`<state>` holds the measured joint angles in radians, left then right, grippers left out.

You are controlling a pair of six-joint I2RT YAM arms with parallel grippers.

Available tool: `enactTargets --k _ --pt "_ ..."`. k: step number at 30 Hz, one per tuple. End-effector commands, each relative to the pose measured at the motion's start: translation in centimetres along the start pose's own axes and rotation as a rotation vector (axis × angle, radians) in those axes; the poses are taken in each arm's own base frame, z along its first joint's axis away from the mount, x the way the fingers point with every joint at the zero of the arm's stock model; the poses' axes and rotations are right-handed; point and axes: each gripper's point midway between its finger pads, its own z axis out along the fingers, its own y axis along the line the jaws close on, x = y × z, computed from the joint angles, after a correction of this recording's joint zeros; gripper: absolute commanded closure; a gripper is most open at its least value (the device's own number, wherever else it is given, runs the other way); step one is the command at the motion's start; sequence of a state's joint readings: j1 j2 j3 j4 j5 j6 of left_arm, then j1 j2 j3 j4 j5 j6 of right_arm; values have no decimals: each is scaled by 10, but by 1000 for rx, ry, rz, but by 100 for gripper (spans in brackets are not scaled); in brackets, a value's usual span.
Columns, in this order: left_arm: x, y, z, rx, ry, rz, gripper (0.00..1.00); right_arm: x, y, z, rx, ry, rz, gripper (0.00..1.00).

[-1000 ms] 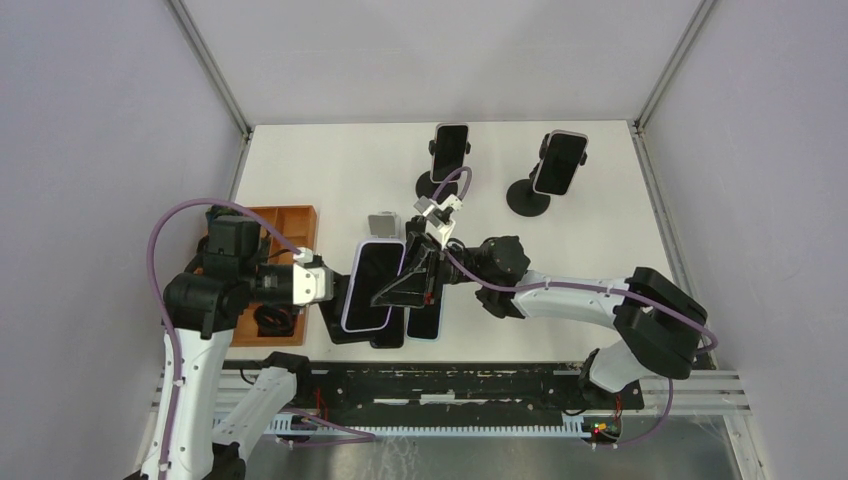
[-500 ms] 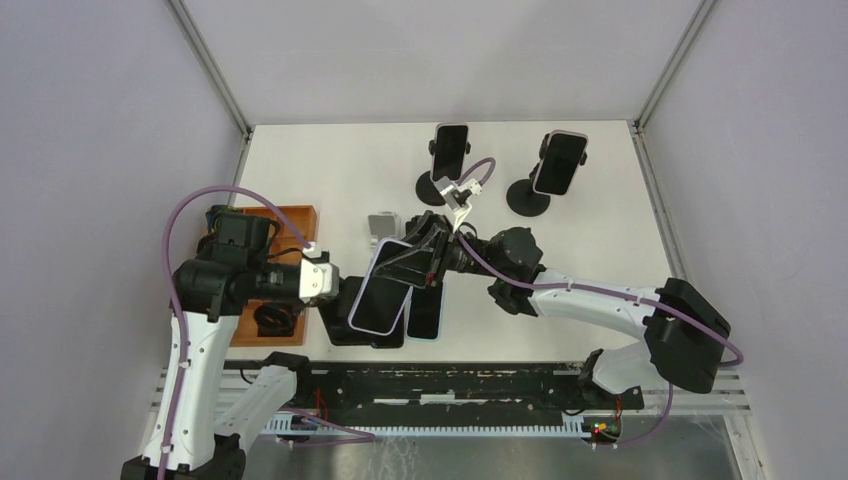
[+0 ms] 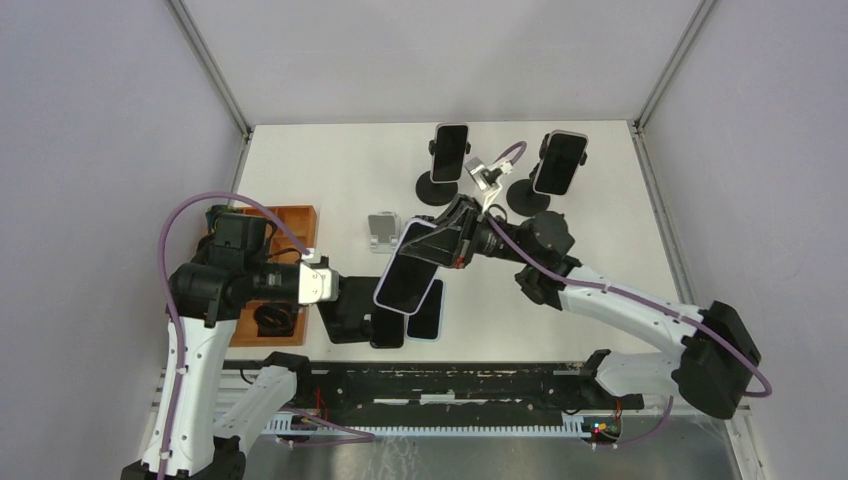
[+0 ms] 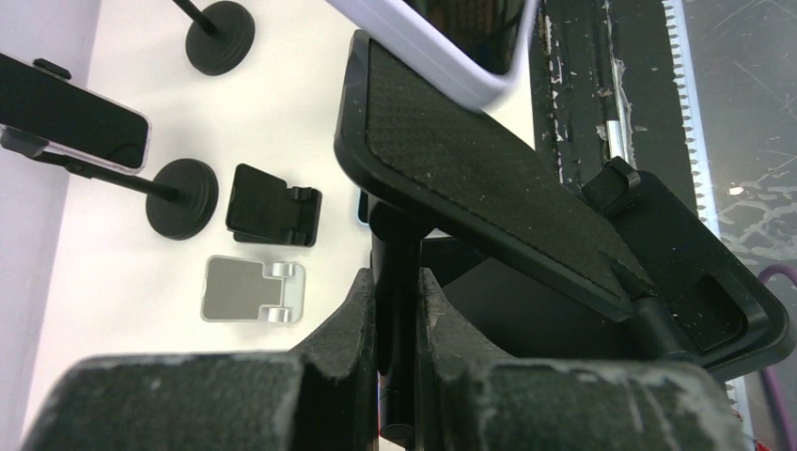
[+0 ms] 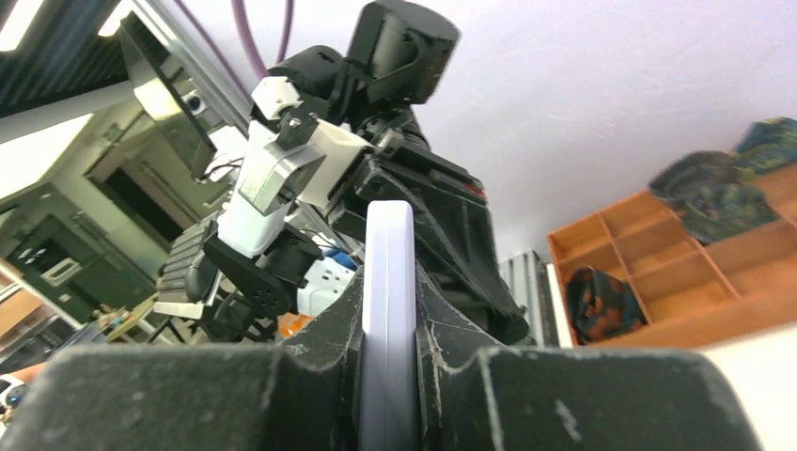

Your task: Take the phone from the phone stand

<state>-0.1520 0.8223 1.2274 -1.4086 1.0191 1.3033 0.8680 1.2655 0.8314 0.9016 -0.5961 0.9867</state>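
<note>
The phone (image 3: 410, 277), dark-screened in a lavender case, hangs tilted above the table with my right gripper (image 3: 452, 240) shut on its upper end. In the right wrist view its pale edge (image 5: 388, 272) sits pinched between my fingers. The black phone stand (image 3: 350, 312) is just left of it and below, its ribbed cradle (image 4: 470, 178) bare. My left gripper (image 4: 397, 287) is shut on the stand's thin stem (image 4: 395, 240), well above the table at the front left (image 3: 335, 292). A corner of the phone (image 4: 442, 42) floats above the cradle's top end, apart from it.
Two more phones on round-based stands (image 3: 450, 152) (image 3: 558, 163) stand at the back. A small silver stand (image 3: 382, 230) and a small black one (image 4: 273, 207) sit mid-table. An orange compartment tray (image 3: 280, 222) lies at the left. Two flat phones (image 3: 428, 318) lie near the front edge.
My right gripper has lifted the phone up and to the right, off the stand's cradle. The left gripper has held the stand in place, shifting only slightly.
</note>
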Motion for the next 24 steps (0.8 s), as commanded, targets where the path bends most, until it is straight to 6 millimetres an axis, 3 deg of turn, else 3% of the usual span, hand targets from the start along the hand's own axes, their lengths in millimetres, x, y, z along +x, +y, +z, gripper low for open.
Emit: enactTargets --k 1,7,10,12,17,24 --pt "-21 1 -5 -20 -56 124 98 -9 -20 -30 163 68 -53 100" --pt "-29 5 -6 -36 -84 163 98 75 -105 -114 551 335 90 100" --pt "-33 5 -6 -39 -97 173 98 105 -126 -151 687 446 136 100" --pt "-34 5 -7 -41 -101 177 98 113 -136 -166 756 497 118 100" --pt "-35 5 -8 -48 -95 180 98 126 -145 -187 827 564 106 100" --pt "-33 2 -7 -42 -102 160 98 156 -167 -197 837 630 188 100"
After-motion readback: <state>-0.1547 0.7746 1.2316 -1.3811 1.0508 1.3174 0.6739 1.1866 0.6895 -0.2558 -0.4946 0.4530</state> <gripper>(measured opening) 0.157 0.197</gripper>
